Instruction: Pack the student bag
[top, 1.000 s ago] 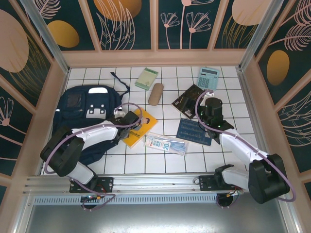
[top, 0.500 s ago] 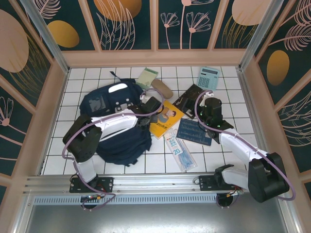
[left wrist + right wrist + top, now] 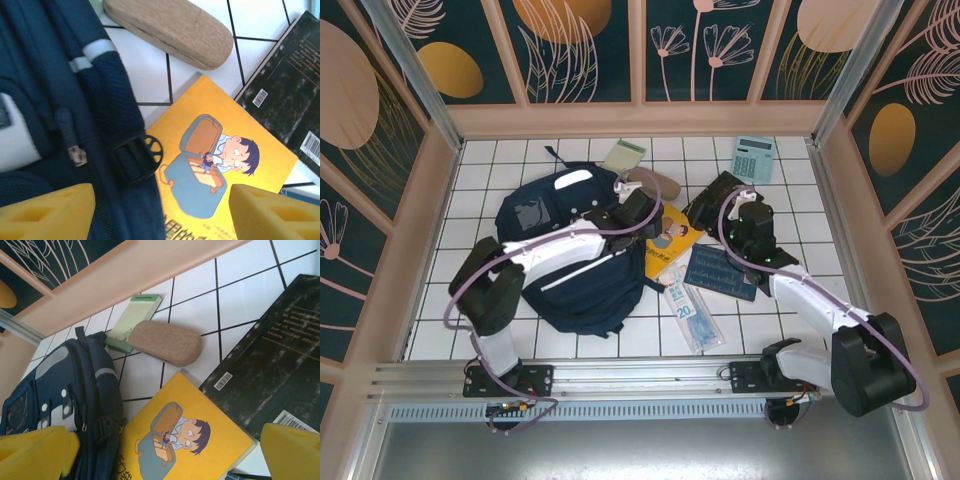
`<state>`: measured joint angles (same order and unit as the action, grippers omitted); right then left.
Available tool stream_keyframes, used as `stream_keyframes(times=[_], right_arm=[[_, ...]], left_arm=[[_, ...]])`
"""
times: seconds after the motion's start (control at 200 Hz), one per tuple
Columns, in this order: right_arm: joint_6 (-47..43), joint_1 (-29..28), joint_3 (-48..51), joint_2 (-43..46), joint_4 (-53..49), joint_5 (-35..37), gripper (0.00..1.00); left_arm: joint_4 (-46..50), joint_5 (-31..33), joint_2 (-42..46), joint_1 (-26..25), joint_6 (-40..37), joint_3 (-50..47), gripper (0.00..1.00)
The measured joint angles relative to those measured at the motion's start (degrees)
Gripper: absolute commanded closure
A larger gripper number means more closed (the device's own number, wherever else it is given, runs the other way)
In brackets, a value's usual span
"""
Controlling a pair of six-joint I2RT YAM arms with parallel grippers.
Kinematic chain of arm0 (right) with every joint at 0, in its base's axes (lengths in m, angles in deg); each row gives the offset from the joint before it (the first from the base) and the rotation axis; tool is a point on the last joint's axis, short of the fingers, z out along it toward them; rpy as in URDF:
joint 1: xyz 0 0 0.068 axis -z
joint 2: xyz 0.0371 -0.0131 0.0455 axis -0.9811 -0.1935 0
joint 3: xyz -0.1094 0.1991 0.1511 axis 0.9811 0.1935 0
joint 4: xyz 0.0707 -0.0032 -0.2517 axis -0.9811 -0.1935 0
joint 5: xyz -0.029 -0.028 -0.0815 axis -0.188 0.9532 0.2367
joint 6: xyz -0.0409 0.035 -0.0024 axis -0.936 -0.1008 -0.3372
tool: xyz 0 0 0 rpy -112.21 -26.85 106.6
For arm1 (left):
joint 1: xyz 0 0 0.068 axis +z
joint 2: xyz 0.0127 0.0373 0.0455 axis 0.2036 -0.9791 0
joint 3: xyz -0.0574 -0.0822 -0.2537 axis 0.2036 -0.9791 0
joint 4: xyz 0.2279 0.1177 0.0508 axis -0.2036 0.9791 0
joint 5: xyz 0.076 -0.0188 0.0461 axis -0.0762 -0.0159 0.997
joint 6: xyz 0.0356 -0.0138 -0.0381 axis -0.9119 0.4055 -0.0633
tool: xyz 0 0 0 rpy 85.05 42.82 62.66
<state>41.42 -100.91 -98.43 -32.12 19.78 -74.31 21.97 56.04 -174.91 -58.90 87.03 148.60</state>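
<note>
While the bag lies on the bench with no opening showing, reaching from under the left end effector away to its left, nothing can go in. That end effector stands wide open and empty over the buckle and the yellow book. Best, I judge, to find a zip pull and pinch that, not the strap. The right end effector is wide open too, holding nothing, above the same book, with the black book to its right.
</note>
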Motion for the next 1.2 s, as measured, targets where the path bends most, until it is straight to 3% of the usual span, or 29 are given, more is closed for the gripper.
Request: stream_keyframes(times=[0.16, 0.42, 0.541, 0.651, 0.796, 1.201], right_arm=[[-0.46, -3.04, 0.00, -1.14, -0.02, 0.13, 0.02], [-2.01, -9.94, 0.04, -1.36, -0.50, 1.44, 0.16], [-1.92, -11.47, 0.37, -1.38, -0.70, 1.75, 0.24], [-1.90, -11.80, 0.46, -2.19, -0.92, 1.75, 0.25], [-1.92, -12.07, 0.46, -3.39, -1.31, 1.99, 0.24], [-2.80, -12.11, 0.57, -3.39, -1.42, 3.50, 0.22]], left_arm=[[-2.78, 1.79, 11.80, 0.00, 0.44, -9.97, 0.01], [-5.27, 1.38, 23.61, 0.00, 0.66, -23.91, 0.07], [-6.14, -0.74, 25.70, 0.00, -0.35, -28.89, 0.25], [-6.97, -3.61, 25.68, 0.00, -2.12, -30.47, 0.45], [-8.28, -7.82, 23.06, -0.50, -6.21, -29.70, 0.57], [-6.71, -8.81, 12.72, -7.93, -12.63, -21.22, 0.50]])
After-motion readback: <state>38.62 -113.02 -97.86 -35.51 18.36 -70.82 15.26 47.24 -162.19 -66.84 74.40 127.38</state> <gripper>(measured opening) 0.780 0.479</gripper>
